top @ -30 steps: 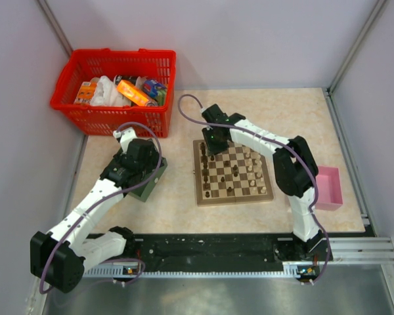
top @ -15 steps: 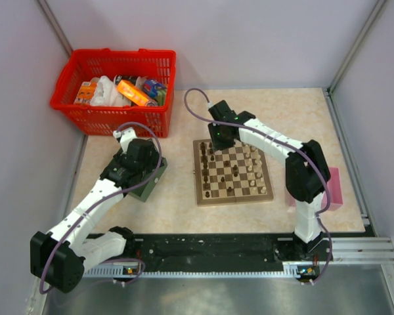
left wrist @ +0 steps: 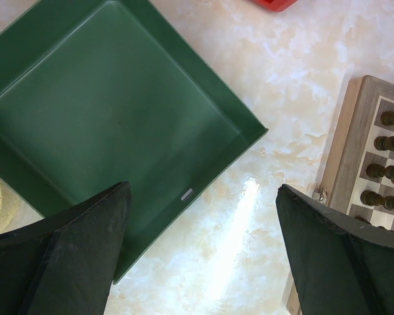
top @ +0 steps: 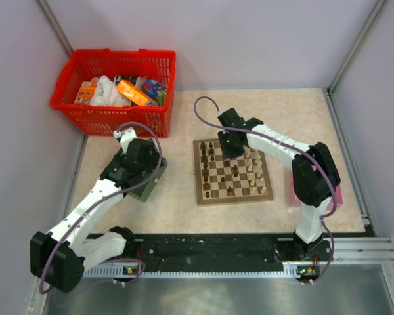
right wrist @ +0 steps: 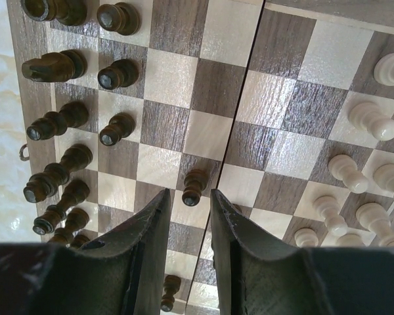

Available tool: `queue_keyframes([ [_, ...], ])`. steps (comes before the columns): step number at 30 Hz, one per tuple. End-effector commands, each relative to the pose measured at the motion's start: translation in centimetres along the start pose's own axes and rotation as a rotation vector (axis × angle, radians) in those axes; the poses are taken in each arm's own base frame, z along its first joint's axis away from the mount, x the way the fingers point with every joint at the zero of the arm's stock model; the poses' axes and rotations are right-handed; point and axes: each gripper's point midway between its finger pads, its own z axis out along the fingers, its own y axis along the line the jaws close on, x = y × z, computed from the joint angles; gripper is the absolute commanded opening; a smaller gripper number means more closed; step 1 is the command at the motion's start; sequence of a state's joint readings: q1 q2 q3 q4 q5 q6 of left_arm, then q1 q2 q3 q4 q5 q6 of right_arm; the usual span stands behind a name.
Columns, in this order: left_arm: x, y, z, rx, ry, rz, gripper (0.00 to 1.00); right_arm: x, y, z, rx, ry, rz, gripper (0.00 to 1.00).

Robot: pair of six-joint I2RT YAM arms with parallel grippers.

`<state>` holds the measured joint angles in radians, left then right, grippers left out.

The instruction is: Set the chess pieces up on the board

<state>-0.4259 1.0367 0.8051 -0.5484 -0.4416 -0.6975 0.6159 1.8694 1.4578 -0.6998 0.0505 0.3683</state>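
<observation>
Hovering over the board (right wrist: 210, 134)

My right tool (right wrist: 188, 197) hangs above it, jaws a narrow gap apart with nothing between them. A dark pawn (right wrist: 194, 187) stands just beyond the tips. Dark pieces (right wrist: 115, 72) crowd one side and pale pieces (right wrist: 364, 118) the other. My left tool (left wrist: 202, 191) gapes wide and empty over the green tray (left wrist: 105, 111) edge.

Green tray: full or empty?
Empty where visible: the green tray shows only bare floor; its near corner is hidden.
</observation>
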Motion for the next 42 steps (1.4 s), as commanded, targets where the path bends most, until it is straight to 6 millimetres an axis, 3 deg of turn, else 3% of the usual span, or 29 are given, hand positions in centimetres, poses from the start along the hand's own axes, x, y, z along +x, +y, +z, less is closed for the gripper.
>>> queue_keyframes([
  [1, -1.5, -0.9, -0.2, 0.031, -0.042, -0.030, 0.96, -0.9, 0.5, -0.3, -0.022, -0.035, 0.013, 0.31],
  [15, -1.5, -1.0, -0.2, 0.031, -0.042, -0.030, 0.96, -0.4, 0.4, 1.4, -0.018, -0.007, 0.007, 0.29],
  [42, -1.5, -1.3, 0.0, 0.038, -0.036, -0.029, 0.96, 1.0, 0.0, 2.0, 0.001, 0.043, -0.010, 0.24],
])
